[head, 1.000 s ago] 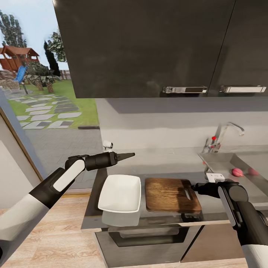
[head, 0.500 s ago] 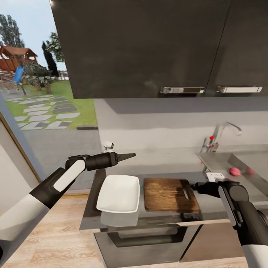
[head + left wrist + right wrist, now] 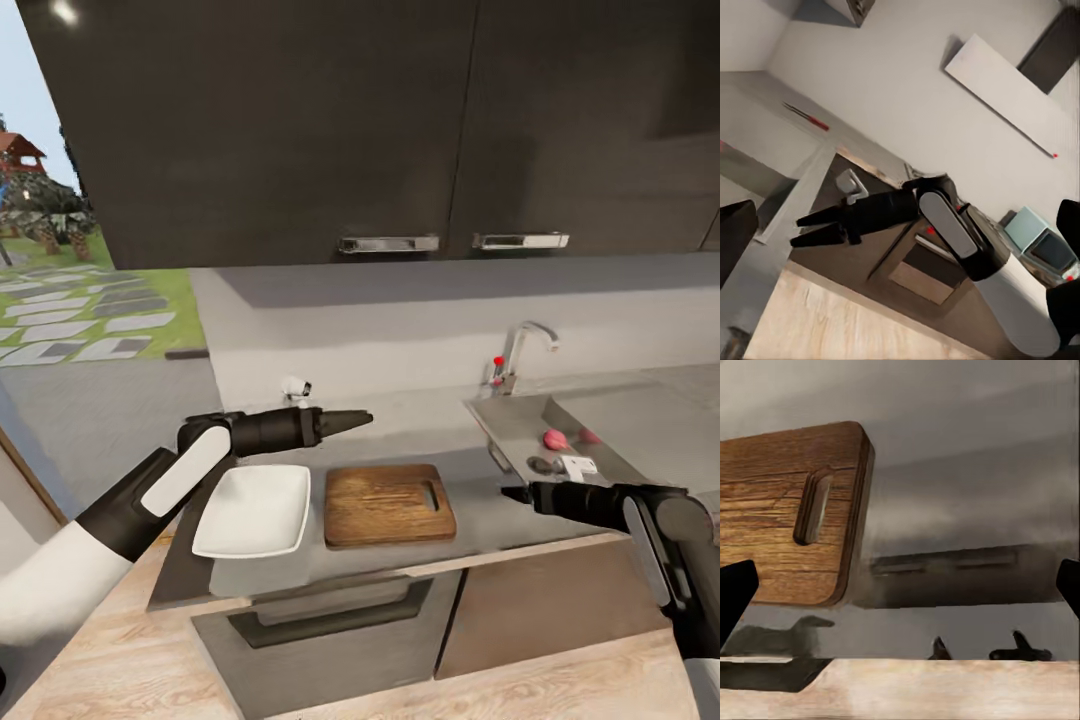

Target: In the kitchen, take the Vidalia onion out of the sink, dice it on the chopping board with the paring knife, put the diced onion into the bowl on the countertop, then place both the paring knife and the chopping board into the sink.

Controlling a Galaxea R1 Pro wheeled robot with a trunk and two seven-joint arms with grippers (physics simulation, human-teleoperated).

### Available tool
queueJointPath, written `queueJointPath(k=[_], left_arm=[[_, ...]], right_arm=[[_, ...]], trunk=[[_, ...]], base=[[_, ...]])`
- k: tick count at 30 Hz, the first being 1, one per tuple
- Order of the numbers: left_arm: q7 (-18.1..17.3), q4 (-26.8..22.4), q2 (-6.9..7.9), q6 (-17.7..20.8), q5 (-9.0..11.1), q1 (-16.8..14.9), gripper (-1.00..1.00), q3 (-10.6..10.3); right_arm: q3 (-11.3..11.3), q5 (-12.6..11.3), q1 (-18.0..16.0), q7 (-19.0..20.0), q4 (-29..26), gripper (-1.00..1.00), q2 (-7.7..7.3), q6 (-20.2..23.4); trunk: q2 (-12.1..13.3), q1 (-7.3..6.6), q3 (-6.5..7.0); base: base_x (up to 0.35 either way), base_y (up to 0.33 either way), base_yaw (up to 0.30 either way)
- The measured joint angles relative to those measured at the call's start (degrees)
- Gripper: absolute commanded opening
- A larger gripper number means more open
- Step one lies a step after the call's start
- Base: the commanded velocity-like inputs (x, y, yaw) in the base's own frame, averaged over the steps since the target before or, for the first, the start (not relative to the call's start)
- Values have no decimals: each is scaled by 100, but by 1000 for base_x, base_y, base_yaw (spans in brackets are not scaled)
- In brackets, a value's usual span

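My right gripper (image 3: 512, 492) hovers spread wide just beside the chopping board (image 3: 388, 503); my left gripper (image 3: 362, 419), seemingly narrow, hangs to the left of it.

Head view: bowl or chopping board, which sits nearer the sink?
The chopping board: it lies between the white bowl and the sink.

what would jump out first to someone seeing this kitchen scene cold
The brown chopping board stands out, lying flat beside the white bowl on the dark countertop. Next comes the pink onion in the steel sink, under the chrome tap. Both arms reach in, the left end effector hovering to the left of the board.
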Motion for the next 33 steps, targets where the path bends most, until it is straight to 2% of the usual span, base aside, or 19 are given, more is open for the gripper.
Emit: queueJointPath(k=[1,3,4,6,9,12,15,23,28,29,31,33], left_arm=[[-5,-52,5,-1,0,0,100,-3],[-8,-109,9,-2,-2,0,100,-11],[-10,-172,11,-2,-2,0,100,-31],[-11,-238,12,-3,-3,0,100,-80],[-13,-377,14,-3,-8,0,100,-305],[-14,-429,10,-4,-12,0,100,-461],[-13,-450,8,-4,-13,0,100,-527],[-6,-464,7,-4,-14,1,100,-568],[-165,-303,167,-51,145,4,100,-582],[-197,-271,199,-47,112,5,100,-587],[-229,-264,134,-44,48,5,100,-599],[-165,-329,70,-46,-14,5,100,-605]], right_arm=[[-126,8,27,437,1,100,-67,-3],[-266,24,62,857,2,100,-128,-7],[-411,38,101,1218,0,100,-177,-8],[-554,49,144,1542,-4,100,-219,-7],[-819,65,234,2143,-12,100,-302,-238],[-994,72,269,2425,-14,100,-353,-319],[-1095,82,282,2552,-14,100,-377,-352],[-1165,82,291,2631,12,100,-399,-358],[-1003,230,131,2460,176,100,-239,-518],[-971,200,99,2430,208,100,-206,-550],[-972,141,164,2435,214,100,-147,-614],[-1036,82,228,2504,149,100,-178,-679]], trunk=[[0,0,7],[0,0,21],[0,0,28],[0,0,42],[0,0,62],[0,1,80],[1,1,90],[1,1,96],[3,14,96],[1,1,96],[1,-1,97],[-1,-2,106]], base=[[-174,-274,-208],[-185,-272,-207],[-196,-269,-206],[-206,-264,-205],[-214,-261,-189],[-219,-259,-143],[-227,-257,-68],[-219,-217,-16],[0,0,0],[0,0,0],[0,0,0],[0,0,0]])
